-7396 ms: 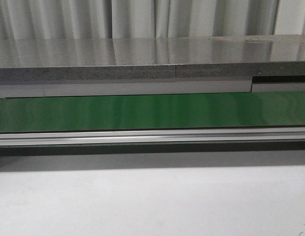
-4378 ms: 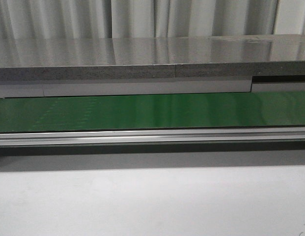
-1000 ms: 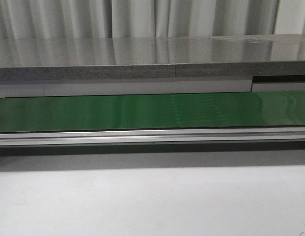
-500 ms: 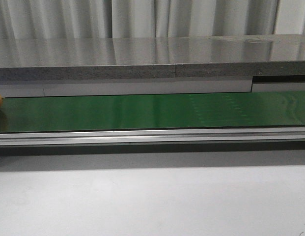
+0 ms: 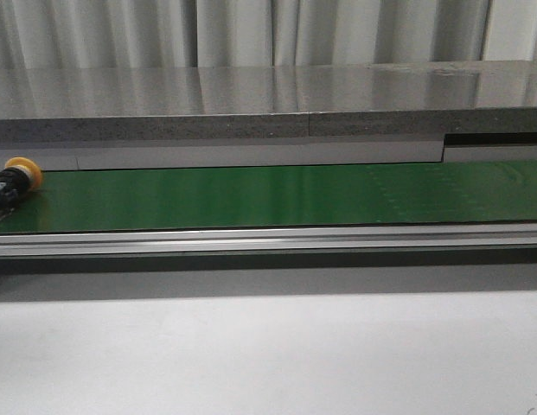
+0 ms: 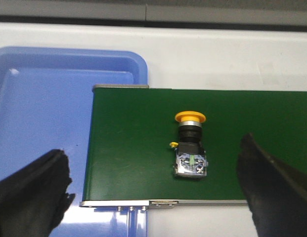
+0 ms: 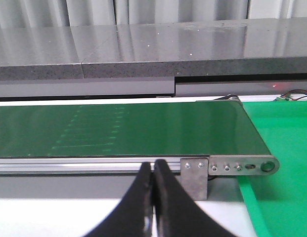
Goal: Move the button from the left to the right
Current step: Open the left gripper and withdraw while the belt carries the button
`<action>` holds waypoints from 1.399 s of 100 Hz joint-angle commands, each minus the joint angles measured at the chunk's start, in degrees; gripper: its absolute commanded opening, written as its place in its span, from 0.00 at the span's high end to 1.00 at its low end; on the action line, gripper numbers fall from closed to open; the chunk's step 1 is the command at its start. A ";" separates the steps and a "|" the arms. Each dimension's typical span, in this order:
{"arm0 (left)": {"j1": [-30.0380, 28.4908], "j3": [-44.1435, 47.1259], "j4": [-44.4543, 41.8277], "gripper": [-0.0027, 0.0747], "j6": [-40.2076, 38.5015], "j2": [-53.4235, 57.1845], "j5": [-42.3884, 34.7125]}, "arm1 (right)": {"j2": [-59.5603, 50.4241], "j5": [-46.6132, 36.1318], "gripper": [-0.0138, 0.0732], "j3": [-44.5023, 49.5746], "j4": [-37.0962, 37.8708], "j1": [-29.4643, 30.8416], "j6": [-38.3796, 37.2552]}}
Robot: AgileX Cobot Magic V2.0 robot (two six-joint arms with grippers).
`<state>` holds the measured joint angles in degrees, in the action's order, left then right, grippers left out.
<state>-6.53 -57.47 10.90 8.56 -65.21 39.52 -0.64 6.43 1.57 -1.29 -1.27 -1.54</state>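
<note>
The left tool (image 6: 158,187) stands wide open: its two dark fingers (image 6: 32,190) sit far apart at opposite sides of the left wrist view, both blurred by closeness, with nothing between them touching either one. It hangs above the bench without contact, its camera looking down at a slant. The right tool (image 7: 153,202) has its two black fingers (image 7: 138,207) pressed together along their whole visible length, tips meeting in a narrow point, and nothing is caught between them. Its wrist is held low and level, looking across the bench. Neither arm nor either tool shows in the front view.
</note>
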 commanded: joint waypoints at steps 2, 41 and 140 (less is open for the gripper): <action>1.30 5.32 1.07 0.13 0.81 7.85 -10.98 | -1.02 -4.53 0.92 -1.00 0.41 0.06 0.08; 8.34 32.90 2.07 0.13 1.79 34.02 -25.10 | -1.02 -4.53 0.92 -1.00 0.41 0.06 0.08; 8.23 39.79 3.44 1.00 1.79 51.42 -26.81 | -1.02 -4.53 0.92 -1.00 0.41 0.06 0.08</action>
<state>1.31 -15.92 13.44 10.60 -13.35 17.52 -0.64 6.43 1.57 -1.29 -1.27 -1.54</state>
